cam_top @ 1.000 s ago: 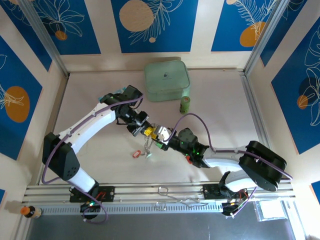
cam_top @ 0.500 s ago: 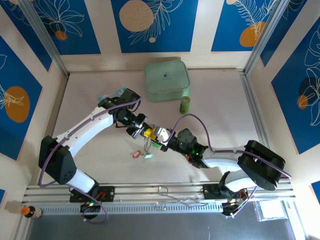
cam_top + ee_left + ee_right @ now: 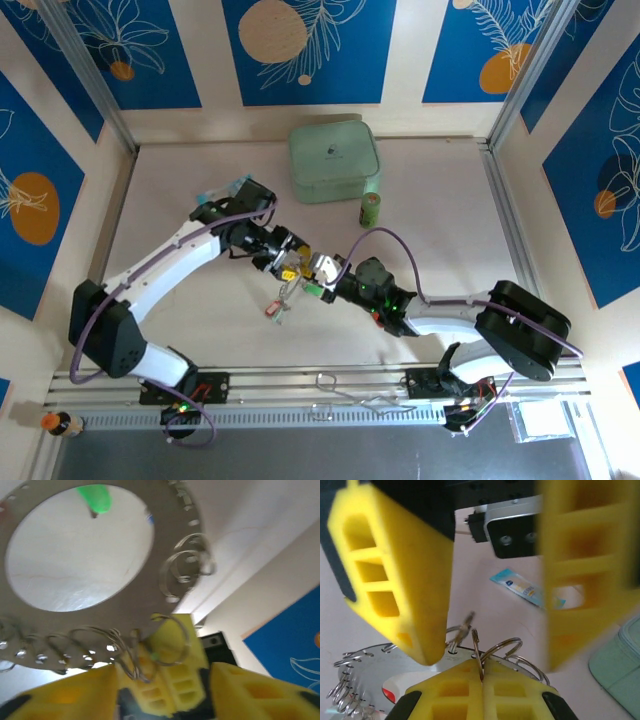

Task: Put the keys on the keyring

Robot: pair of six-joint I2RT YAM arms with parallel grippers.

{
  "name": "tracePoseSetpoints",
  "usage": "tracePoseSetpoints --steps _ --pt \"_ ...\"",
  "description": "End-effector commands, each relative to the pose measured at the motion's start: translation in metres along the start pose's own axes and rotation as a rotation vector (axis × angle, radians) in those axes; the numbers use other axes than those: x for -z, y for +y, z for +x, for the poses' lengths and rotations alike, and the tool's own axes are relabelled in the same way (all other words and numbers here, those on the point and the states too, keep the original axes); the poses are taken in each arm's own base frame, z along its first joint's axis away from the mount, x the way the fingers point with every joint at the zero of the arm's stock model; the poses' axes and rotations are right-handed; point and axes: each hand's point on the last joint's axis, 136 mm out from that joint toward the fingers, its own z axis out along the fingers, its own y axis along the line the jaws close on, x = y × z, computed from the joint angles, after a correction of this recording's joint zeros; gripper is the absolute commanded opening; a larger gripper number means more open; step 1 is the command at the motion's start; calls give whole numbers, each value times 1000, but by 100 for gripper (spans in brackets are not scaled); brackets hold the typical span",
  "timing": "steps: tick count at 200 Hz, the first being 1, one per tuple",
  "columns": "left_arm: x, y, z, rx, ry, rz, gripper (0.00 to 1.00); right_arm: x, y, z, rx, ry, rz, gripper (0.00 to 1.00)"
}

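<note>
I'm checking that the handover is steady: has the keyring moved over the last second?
Yes. The keyring has swung slightly left at its hanging end, away from the green bottle.

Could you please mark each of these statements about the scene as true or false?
1. The right pincer is closed on a wire loop of the keyring. True.
2. The left pincer is clamped shut. False: its fingers stand apart, on either side of the right pincer's tips.
3. The green bottle sits on top of the mint-green case. False: it is on the table, beside the case's near right corner.
4. A blue sachet lies on the table. True.
</note>
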Motion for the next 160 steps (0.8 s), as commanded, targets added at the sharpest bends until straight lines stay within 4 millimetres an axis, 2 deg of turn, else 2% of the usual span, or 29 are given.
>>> tracePoseSetpoints --steps 1,20,38,60,78,92,103,126,141,160 --pt "38 -55 -32 -280 -238 258 71 3 -6 -17 -4 -56 14 0" --pt "70 -79 -52 -545 -440 353 71 6 -6 -11 -16 -24 1 0" --pt "95 -88 -65 -826 -649 348 68 9 -5 -7 -29 7 -25 0" --pt "109 -89 -58 -1252 -830 317 63 14 -5 -3 -50 36 -53 0" --pt "98 -82 -39 -1622 -857 316 57 18 -6 -1 -66 61 -75 0" --pt "82 -69 -33 -1775 -797 283 56 21 -4 2 -59 87 -92 0" --pt "65 -55 -27 -1897 -699 258 50 25 -4 4 -50 107 -101 0" --pt "35 -20 0 -2100 -435 327 41 35 -9 6 -45 125 -98 0" --pt "24 1 17 -2197 -303 405 41 41 -12 4 -46 121 -103 0" --pt "16 20 34 -2278 -174 474 46 45 -13 3 -31 119 -120 0"
